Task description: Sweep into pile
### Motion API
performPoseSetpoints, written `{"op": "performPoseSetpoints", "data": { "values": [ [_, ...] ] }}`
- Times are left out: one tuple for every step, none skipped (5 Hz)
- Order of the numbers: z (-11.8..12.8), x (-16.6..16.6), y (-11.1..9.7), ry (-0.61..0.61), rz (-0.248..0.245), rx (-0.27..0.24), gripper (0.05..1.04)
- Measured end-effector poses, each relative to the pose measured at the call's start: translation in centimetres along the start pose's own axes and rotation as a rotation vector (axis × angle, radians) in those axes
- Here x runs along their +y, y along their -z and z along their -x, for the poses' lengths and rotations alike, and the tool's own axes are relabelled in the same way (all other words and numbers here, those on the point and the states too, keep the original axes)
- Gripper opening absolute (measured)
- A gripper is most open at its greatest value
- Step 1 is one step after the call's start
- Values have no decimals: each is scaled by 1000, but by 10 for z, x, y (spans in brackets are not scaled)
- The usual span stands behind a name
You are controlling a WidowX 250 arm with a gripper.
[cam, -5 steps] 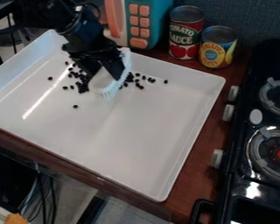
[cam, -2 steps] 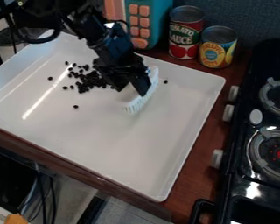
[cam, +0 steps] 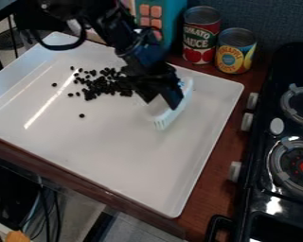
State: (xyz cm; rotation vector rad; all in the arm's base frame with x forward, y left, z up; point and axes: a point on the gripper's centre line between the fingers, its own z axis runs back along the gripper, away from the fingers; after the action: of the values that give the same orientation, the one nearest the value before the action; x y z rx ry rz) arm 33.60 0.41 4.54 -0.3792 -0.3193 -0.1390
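Arm (cam: pixel 132 42): is slanting down from the view's top edge
Gripper (cam: pixel 164 100): is hanging over tray (cam: pixel 116 156), clasping white brush (cam: pixel 179 106)

A toy kitchen is occupying the bench, its black stove (cam: pixel 277 126) sitting beside two food cans (cam: pixel 218 41).

- Your arm (cam: pixel 113 29) is black, with angular, jointed segments.
- Your black cable (cam: pixel 60 47) forms a loop.
- Your lower arm bears a dark-blue section (cam: pixel 149 54).
- Your gripper (cam: pixel 162 101) is black.
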Motion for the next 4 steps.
{"op": "performPoseSetpoints", "data": {
  "values": [
    [-2, -11, 5, -7, -5, 9, 720],
    [-7, -6, 10, -73, -100, -14, 720],
    [-5, 1, 10, -119, -148, -12, 720],
    [-13, 13, -3, -173, -173, -12, 720]
  ]
}}
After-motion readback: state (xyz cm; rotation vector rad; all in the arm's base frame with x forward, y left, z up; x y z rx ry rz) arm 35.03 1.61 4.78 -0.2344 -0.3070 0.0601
